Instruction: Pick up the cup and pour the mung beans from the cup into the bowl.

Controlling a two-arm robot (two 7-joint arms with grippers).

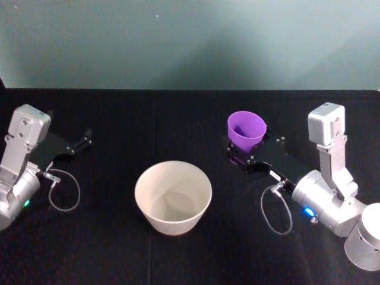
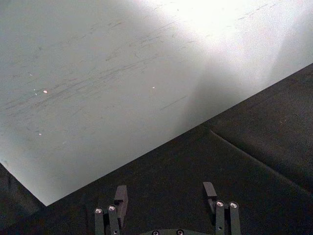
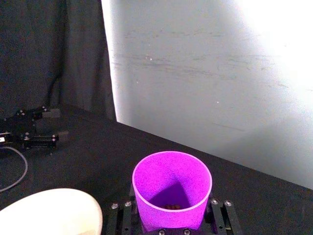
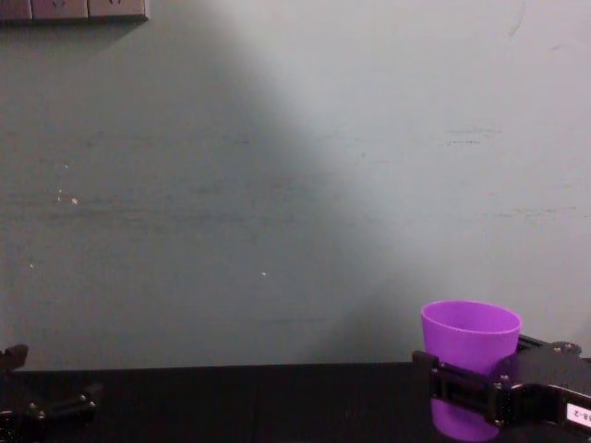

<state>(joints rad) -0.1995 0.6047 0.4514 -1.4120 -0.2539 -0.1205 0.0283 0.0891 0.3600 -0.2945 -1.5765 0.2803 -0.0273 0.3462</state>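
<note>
Cup: smooth purple plastic cup [image 1: 246, 130], tapered, upright, behind and to the right of the bowl.
Right gripper [image 1: 249, 149]: black fingers clamped on the cup's lower wall.
Bowl: matte cream round bowl [image 1: 173, 196], mid-table on black cloth [image 1: 119, 119].
Left gripper [image 2: 165, 193]: fingers apart, holding nothing, far left.

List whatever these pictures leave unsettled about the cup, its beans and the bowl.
- The mung beans: in the right wrist view, just dark specks in the shadowed bottom of the cup; the amount is unreadable.
- The cup's base: in the chest view, cut by the bottom edge and crossed by the right gripper clamped on it; lifted, but how high, cannot tell.
- The bowl: in the right wrist view, cut off at the lower corner.
</note>
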